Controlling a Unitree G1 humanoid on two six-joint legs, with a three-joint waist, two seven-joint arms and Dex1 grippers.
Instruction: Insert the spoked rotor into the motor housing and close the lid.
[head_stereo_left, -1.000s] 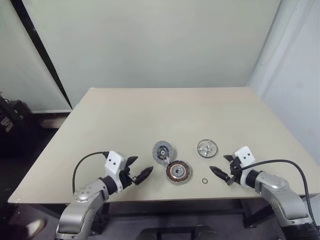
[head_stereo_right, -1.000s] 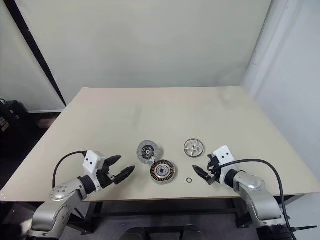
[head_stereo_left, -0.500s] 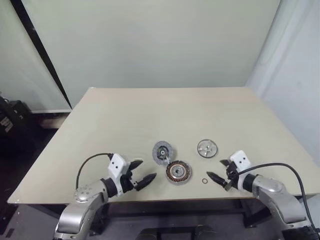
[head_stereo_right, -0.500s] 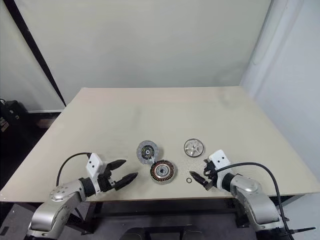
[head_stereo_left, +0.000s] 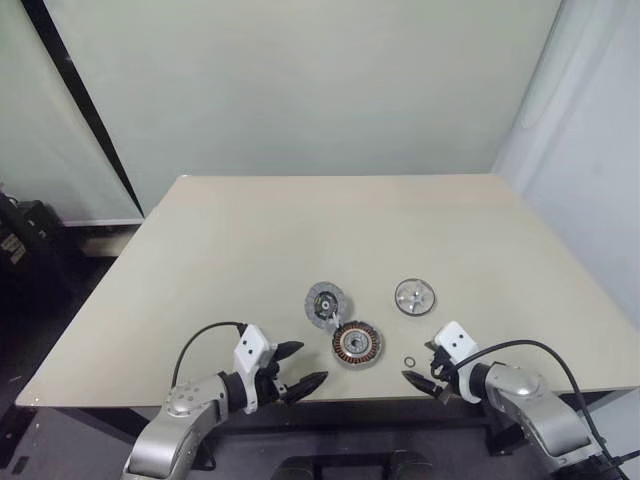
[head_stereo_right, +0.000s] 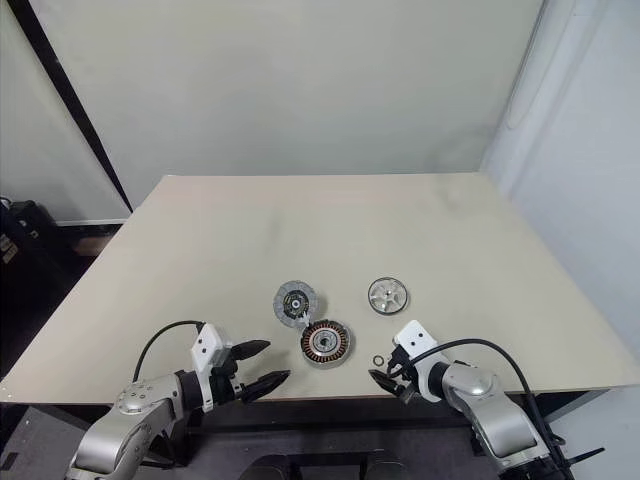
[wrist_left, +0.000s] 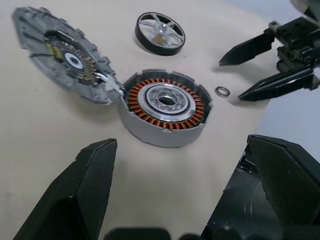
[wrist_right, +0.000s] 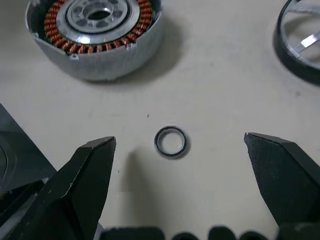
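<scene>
Housing (head_stereo_left: 357, 344) sits near the table's (head_stereo_left: 250, 250) front edge, coils up, its grey lid (head_stereo_left: 325, 302) touching its far-left side; rotor (head_stereo_left: 415, 296) lies apart to the right; small ring (head_stereo_left: 410, 362) just right of housing; left gripper (head_stereo_left: 297, 368) and right gripper (head_stereo_left: 422, 372) flank them, fingers apart, empty.

The table (head_stereo_left: 250, 260) bears motor housing (head_stereo_left: 357, 344), lid (head_stereo_left: 325, 302), spoked rotor (head_stereo_left: 415, 296), ring (head_stereo_left: 410, 362).

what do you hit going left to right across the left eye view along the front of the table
left end effector → motor housing → small ring → right end effector
</scene>
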